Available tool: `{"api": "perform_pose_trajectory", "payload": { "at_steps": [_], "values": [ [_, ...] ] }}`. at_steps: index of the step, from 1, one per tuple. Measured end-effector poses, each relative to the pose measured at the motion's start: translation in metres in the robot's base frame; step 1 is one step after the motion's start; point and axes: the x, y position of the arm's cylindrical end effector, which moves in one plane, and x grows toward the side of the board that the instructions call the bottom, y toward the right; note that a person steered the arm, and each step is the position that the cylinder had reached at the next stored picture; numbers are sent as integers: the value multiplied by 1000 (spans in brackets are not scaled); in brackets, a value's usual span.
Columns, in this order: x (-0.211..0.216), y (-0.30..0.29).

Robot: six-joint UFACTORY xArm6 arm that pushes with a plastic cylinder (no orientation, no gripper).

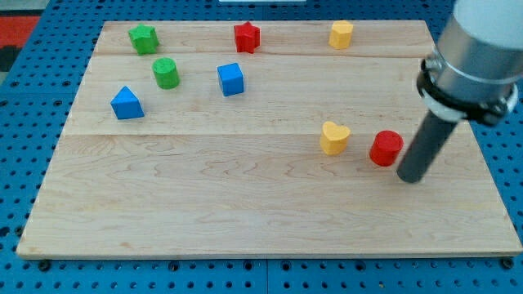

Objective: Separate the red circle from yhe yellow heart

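The red circle [386,148] sits on the wooden board at the view's right, just right of the yellow heart [334,137], with a small gap between them. My tip [409,176] rests on the board just right of and slightly below the red circle, close to it or touching it.
A red star [247,37] and a yellow pentagon-like block [341,34] sit along the view's top. A green star [143,38], a green cylinder [166,73], a blue cube [231,79] and a blue triangle [127,103] are at the upper left. The board's right edge [482,155] is near my tip.
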Motion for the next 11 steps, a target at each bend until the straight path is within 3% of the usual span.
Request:
{"api": "perform_pose_trajectory", "payload": {
  "at_steps": [1,2,4,9,10,11],
  "values": [
    [-50,0],
    [-33,26],
    [-34,-65],
    [-128,-38],
    [-114,-2],
    [-116,-6]
  ]
}}
